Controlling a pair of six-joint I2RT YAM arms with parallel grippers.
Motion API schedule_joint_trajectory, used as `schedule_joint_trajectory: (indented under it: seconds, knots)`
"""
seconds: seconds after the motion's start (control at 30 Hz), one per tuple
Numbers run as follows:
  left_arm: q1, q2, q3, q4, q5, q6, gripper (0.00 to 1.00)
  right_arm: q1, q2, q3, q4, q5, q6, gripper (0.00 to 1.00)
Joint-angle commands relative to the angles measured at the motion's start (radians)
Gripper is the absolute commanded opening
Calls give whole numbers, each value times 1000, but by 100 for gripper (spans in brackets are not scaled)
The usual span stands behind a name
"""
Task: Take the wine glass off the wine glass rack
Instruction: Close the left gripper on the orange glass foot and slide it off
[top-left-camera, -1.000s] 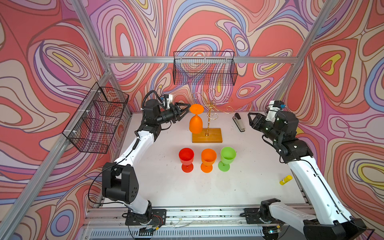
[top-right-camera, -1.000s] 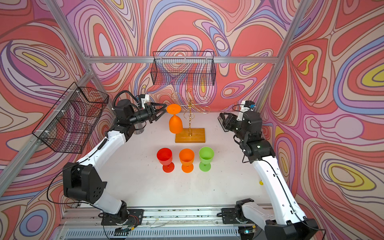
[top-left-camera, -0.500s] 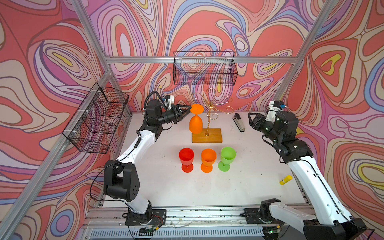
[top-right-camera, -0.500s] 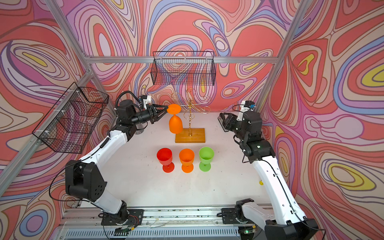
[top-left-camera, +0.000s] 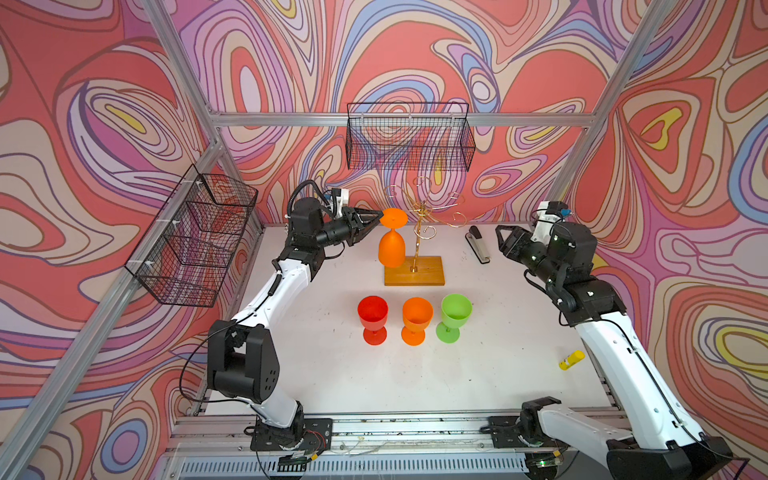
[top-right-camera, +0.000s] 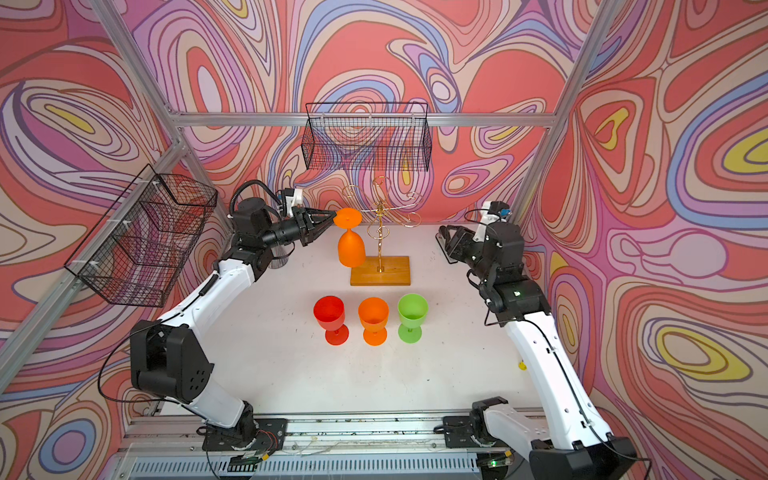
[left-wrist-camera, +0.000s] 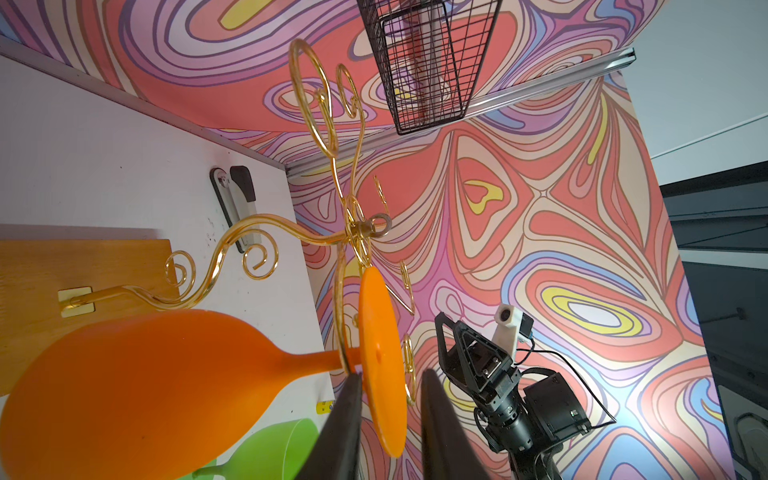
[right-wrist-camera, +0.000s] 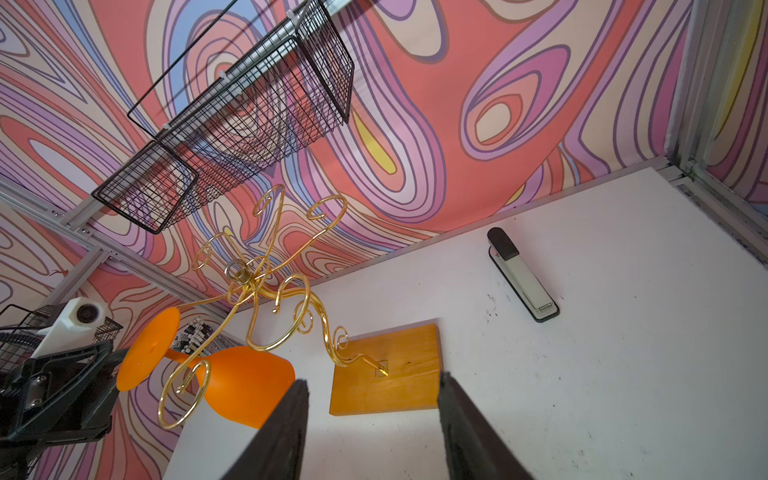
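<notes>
**While hung foot-up on its rack: one orange wine glass, left fingers set about its foot**

1. Orange wine glass (top-left-camera: 391, 245) (top-right-camera: 351, 249). It hangs upside down, with the bowl downward and the round foot uppermost. Its stem is caught in a curled hook arm on the left side of the wine glass rack (top-left-camera: 413, 272) (top-right-camera: 380, 276). The bowl hangs beside the left end of the rack's wooden base.

2. Wine glass rack. A gold wire tree whose upright pole is set in a honey-coloured wooden base. It stands toward the back middle of the white table (top-left-camera: 332, 374).

3. Left gripper (top-left-camera: 379, 216) (top-right-camera: 332, 216). It reaches in from the left, level with the glass's foot. In the left wrist view its fingers (left-wrist-camera: 345, 424) stand apart on either side of the foot, which shows edge-on between them. One finger lies close against the stem side of the disc, and a narrow gap shows at the other. This is not a full pinch.

4. Right gripper (top-left-camera: 500, 241) (top-right-camera: 445, 245). It is held above the table at the back right, well apart from the rack. In the right wrist view its fingers (right-wrist-camera: 282, 436) are spread wide with nothing between them.

5. Sundries, seen in a top view.
   - A red goblet (top-left-camera: 372, 313), an orange goblet (top-left-camera: 417, 316) and a green goblet (top-left-camera: 456, 309) stand upright in a row in front of the rack.
   - A stapler (top-left-camera: 478, 245) lies between the rack and the right gripper.
   - A small yellow tube (top-left-camera: 571, 359) lies near the right edge.
   - Black wire baskets hang on the back wall (top-left-camera: 409, 141) and the left wall (top-left-camera: 195, 237).
</notes>
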Motion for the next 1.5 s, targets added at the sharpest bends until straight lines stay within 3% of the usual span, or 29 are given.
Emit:
schedule_joint_trajectory:
  seconds: [0.0,0.3,0.8,0.93,1.13,1.47]
  knots:
    - [-8,15,38,24,29,16,23,0,8,-14,9,14,-12,53]
    - [-9,19,49,-1,37,33,21,0,8,-15,8,12,-11,53]
    - [-9,20,54,-53,42,70,9,0,6,-16,4,13,-12,53]
    - [-9,18,52,-61,42,77,2,0,6,-17,5,12,-12,53]
    - [-9,15,60,-75,40,79,0,0,8,-13,5,13,-15,53]
    - [-9,-8,65,-38,20,-11,0,0,8,-16,10,12,-15,53]
